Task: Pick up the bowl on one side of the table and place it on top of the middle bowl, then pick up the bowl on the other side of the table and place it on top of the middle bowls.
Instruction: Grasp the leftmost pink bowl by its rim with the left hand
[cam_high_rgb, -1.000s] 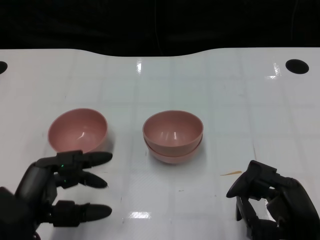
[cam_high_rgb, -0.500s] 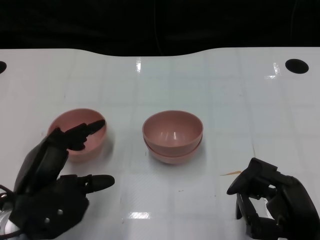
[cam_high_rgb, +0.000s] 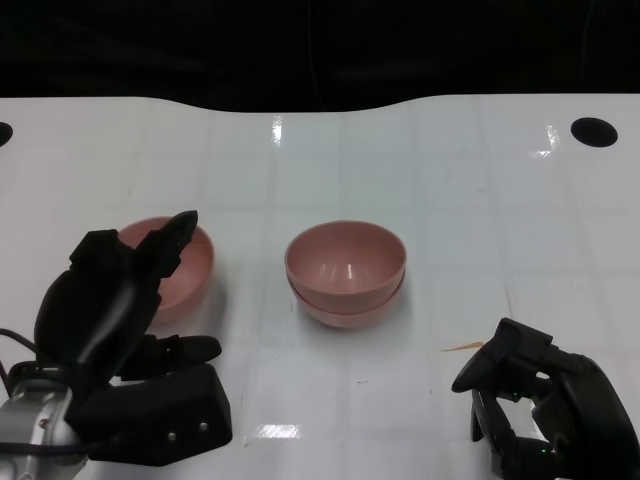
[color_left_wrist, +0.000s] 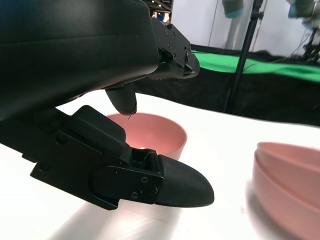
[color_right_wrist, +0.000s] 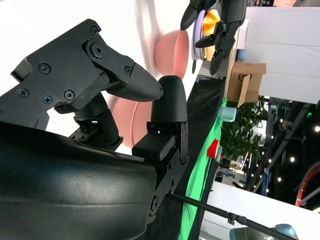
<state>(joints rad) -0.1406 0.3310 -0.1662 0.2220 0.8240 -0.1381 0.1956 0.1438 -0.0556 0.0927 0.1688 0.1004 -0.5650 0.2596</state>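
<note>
Head view: left hand (cam_high_rgb: 105, 310) raised, fingers (cam_high_rgb: 170, 243) spread wide over side bowl (cam_high_rgb: 190, 268), gripping nothing; right hand (cam_high_rgb: 545, 410) curled shut, empty, on desk (cam_high_rgb: 450, 200).

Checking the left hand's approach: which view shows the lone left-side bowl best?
The left wrist view: the bowl shows between open fingers. The head view has the left hand covering part of it; the right wrist view shows it whole, but small and distant.

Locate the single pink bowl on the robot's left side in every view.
Head view: single bowl at left of centre, partly behind the left hand.
Left wrist view: single bowl mid-picture, between that hand's fingers.
Right wrist view: single bowl near the top, far away.
Shared landmark: the stacked middle bowls.
</note>
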